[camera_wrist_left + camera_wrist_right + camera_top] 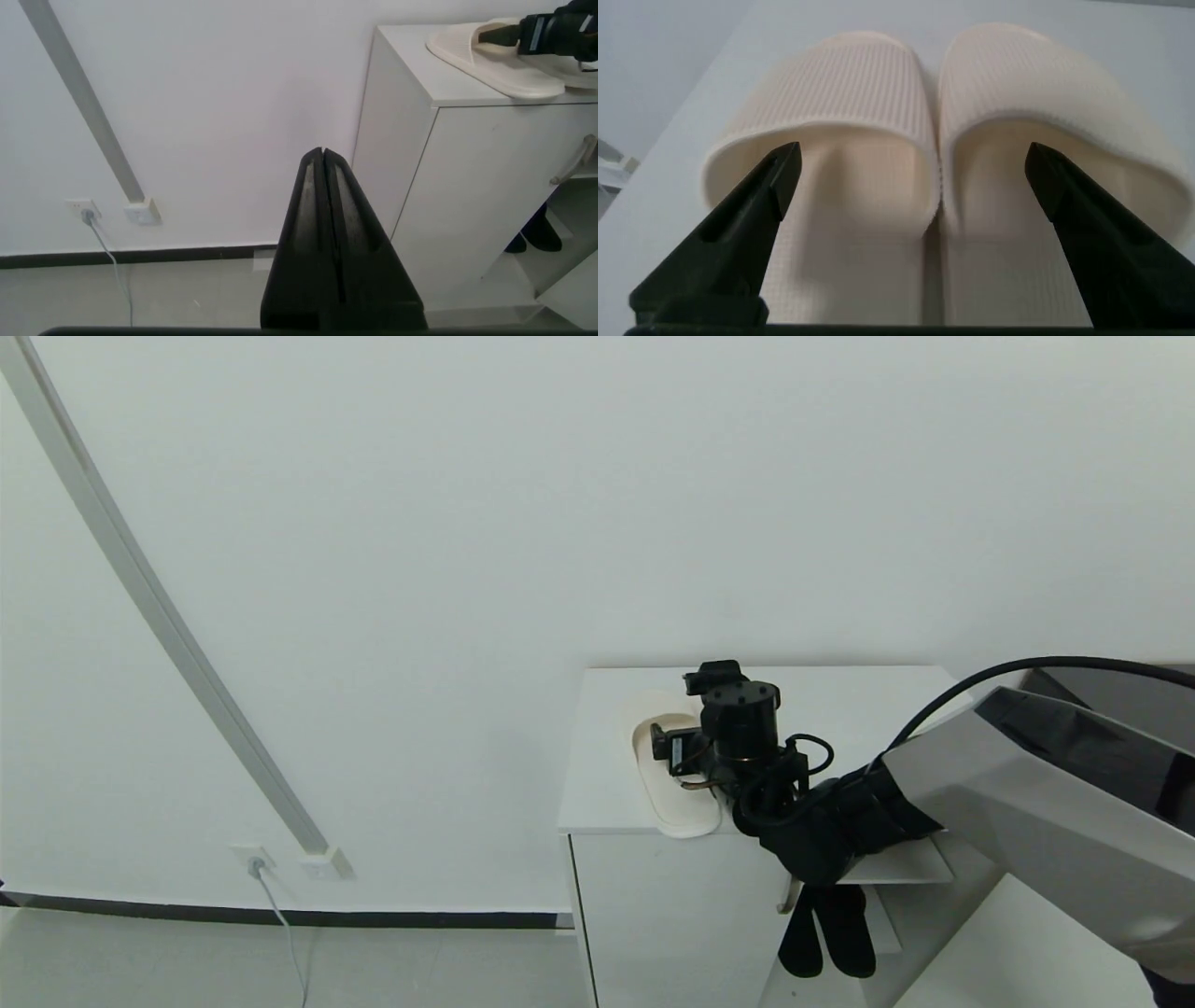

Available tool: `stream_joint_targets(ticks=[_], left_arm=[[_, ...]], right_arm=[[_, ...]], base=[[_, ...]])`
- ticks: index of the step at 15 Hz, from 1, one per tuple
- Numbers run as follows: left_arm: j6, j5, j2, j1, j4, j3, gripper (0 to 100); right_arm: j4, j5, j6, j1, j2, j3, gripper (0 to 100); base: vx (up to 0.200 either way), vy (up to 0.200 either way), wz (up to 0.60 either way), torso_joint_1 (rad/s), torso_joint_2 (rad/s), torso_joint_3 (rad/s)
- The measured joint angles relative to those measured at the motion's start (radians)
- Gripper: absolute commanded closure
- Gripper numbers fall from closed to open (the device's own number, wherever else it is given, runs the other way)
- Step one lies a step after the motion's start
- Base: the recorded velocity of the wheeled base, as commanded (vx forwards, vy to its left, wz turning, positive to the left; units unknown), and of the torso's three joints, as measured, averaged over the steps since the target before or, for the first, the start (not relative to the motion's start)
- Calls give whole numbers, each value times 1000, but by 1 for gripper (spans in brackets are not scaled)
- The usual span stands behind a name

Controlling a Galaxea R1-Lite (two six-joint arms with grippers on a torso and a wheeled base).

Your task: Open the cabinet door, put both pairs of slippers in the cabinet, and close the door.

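One left end effector (322, 163), nearest, its two fingers pressed together on nothing, hangs well apart from the one white cabinet (672, 915). One pair of black slippers (826, 933), two counted, stands on a shelf in the cabinet's open compartment. Farther back, on the cabinet top, one pair of cream slippers (674, 807), two counted, lies side by side and touching, with the one right end effector (912, 154) spread wide, one finger (738, 243) at each outer side of the pair; behind is a wall with one socket (252, 859).
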Motion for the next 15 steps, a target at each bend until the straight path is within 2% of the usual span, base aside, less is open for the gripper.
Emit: stream_joint_targets(ticks=[3, 4, 15], left_arm=[[0, 0, 0, 0, 0, 0, 100], [0, 0, 0, 0, 0, 0, 100], [-3, 1, 0, 0, 0, 0, 100]], right_arm=[[8, 0, -5, -9, 17, -35, 0], [11, 0, -5, -10, 21, -41, 100], [8, 0, -5, -10, 28, -42, 100]], base=[[0, 0, 0, 0, 0, 0], [0, 0, 0, 0, 0, 0], [0, 0, 0, 0, 0, 0]])
